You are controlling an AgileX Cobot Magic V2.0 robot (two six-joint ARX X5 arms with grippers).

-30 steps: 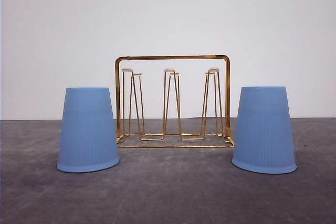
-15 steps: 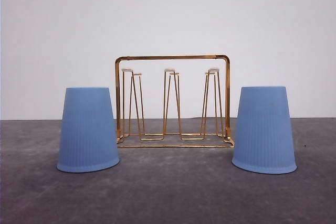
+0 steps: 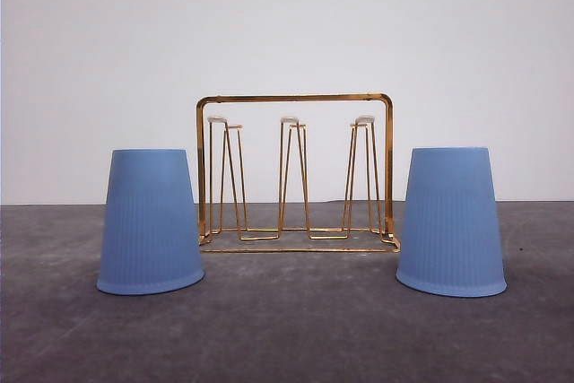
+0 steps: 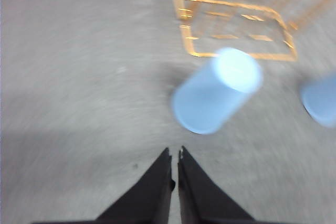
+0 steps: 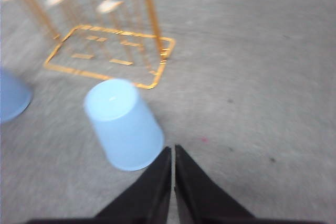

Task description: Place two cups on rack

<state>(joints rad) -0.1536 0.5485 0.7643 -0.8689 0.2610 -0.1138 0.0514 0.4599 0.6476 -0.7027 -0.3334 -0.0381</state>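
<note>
On the grey table (image 3: pixel 287 329) two light blue cups stand upside down, rims on the surface, with a gold wire rack (image 3: pixel 296 172) between them and a little farther back. Seen from the front, the left cup (image 3: pixel 150 221) sits at about eight o'clock from the rack and the right cup (image 3: pixel 451 221) at about four o'clock; neither touches the rack, and its white-tipped prongs are bare. The left gripper (image 4: pixel 174 156) hangs above the table with its dark fingers pressed together on nothing, the left cup ahead of it at roughly one o'clock. The right gripper (image 5: pixel 173 153) is likewise clenched and empty, the right cup just beside its tips at about ten o'clock.
</note>
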